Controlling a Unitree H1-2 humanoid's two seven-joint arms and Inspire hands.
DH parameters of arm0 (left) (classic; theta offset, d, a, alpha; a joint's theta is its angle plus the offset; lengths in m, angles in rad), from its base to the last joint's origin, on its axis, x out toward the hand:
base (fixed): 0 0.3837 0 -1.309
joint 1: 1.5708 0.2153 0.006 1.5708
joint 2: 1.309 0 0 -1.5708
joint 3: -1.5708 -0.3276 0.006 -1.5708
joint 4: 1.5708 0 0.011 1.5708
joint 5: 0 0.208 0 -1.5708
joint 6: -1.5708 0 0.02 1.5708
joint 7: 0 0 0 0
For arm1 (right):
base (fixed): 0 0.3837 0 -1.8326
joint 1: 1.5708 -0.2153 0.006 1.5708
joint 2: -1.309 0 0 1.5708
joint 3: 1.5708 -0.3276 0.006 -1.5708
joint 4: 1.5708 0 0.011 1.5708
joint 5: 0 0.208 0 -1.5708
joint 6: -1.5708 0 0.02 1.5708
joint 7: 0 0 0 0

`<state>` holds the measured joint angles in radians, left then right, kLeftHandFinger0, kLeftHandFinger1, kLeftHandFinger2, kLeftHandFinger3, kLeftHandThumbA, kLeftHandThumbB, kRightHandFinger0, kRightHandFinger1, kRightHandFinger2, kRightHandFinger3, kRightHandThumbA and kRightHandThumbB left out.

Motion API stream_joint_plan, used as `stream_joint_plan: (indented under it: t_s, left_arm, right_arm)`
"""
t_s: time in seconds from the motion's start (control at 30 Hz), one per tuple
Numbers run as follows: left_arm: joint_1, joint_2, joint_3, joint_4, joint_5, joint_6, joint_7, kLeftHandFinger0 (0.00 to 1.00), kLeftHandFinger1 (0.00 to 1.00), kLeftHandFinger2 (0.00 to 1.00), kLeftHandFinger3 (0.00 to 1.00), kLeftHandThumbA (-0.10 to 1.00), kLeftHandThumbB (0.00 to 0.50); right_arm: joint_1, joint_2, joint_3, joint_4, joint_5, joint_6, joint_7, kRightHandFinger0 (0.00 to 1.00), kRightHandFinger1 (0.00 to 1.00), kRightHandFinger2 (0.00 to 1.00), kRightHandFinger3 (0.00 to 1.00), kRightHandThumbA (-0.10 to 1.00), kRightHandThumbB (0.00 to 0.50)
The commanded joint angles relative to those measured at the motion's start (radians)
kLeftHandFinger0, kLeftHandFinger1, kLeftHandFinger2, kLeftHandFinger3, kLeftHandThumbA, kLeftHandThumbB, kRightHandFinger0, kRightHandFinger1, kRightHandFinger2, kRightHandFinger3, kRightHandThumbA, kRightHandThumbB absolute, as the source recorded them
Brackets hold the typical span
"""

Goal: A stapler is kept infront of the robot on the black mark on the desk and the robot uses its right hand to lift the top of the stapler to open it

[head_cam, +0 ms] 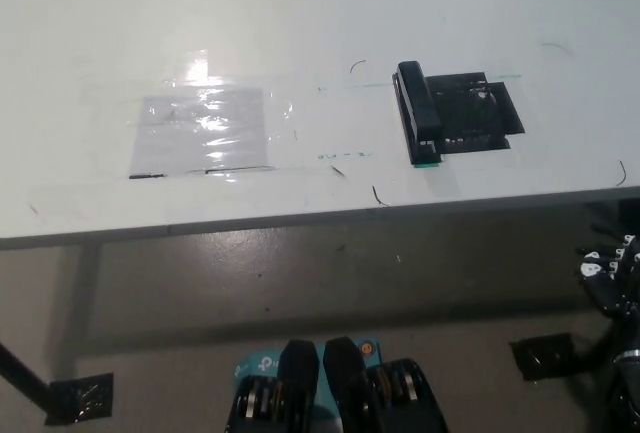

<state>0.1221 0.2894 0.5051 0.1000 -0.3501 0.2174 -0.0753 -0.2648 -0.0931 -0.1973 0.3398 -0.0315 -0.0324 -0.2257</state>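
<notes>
Head view | stapler (419, 115) on black mark (480, 113) | right hand (612, 275) below desk (300, 13), fingers unclear

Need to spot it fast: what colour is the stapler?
Black, with a green tip at its near end; the head view shows the stapler best.

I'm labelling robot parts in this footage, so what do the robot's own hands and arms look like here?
Only the right hand shows, at the right edge below the desk: black, bulky and segmented, with small white markings on its upper parts. Further black parts continue below it toward the bottom right corner. The left hand is out of view. No cables are clearly visible.
</notes>
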Motion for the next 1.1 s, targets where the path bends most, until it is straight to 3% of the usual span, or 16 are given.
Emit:
stream_joint_plan:
  t_s: [0.0,0.2,0.33,0.43,0.5,0.6,0.67,1.0,1.07]
  left_arm:
    - [0.001,0.018,0.002,-0.013,-0.026,-0.016,-0.017,0.60,0.61,0.76,0.89,0.30,0.135]
    - [-0.003,0.015,0.001,-0.021,-0.035,-0.002,-0.014,0.62,0.62,0.76,0.92,0.29,0.101]
    - [-0.006,0.016,-0.004,-0.011,-0.028,-0.010,-0.009,0.61,0.63,0.77,0.91,0.30,0.123]
    - [-0.003,0.016,-0.007,-0.009,-0.033,-0.015,-0.016,0.62,0.64,0.78,0.93,0.31,0.118]
    - [0.001,0.014,-0.009,-0.005,-0.034,-0.021,-0.019,0.66,0.66,0.79,0.93,0.31,0.120]
    - [0.003,0.013,-0.011,-0.010,-0.033,-0.025,-0.020,0.63,0.64,0.77,0.92,0.32,0.112]
    - [0.004,0.014,-0.011,-0.012,-0.032,-0.024,-0.018,0.66,0.66,0.77,0.93,0.31,0.122]
    - [-0.003,0.009,-0.012,-0.008,-0.034,-0.023,-0.010,0.63,0.64,0.80,0.95,0.30,0.096]
    - [-0.005,0.010,-0.012,0.005,-0.030,-0.039,-0.012,0.64,0.64,0.77,0.92,0.32,0.123]
  right_arm:
    - [-0.036,0.009,-0.014,-0.103,0.032,0.019,-0.003,0.22,0.26,0.39,0.65,0.22,0.000]
    - [-0.089,0.036,0.016,-0.247,0.059,0.094,0.035,0.23,0.26,0.37,0.65,0.28,0.000]
    - [-0.120,0.062,0.030,-0.325,0.101,0.142,0.055,0.24,0.26,0.36,0.65,0.24,0.000]
    - [-0.165,0.088,0.056,-0.378,0.127,0.183,0.076,0.28,0.29,0.40,0.70,0.32,0.002]
    - [-0.184,0.103,0.063,-0.396,0.131,0.219,0.070,0.27,0.27,0.39,0.70,0.29,0.000]
    - [-0.214,0.120,0.065,-0.393,0.142,0.258,0.067,0.29,0.29,0.41,0.71,0.21,0.000]
    - [-0.249,0.140,0.060,-0.356,0.181,0.294,0.078,0.32,0.34,0.47,0.74,0.22,0.000]
    - [-0.312,0.224,0.085,-0.151,0.148,0.227,0.047,0.29,0.33,0.47,0.76,0.28,0.000]
    - [-0.313,0.261,0.072,-0.110,0.179,0.248,0.049,0.35,0.37,0.49,0.79,0.34,0.000]
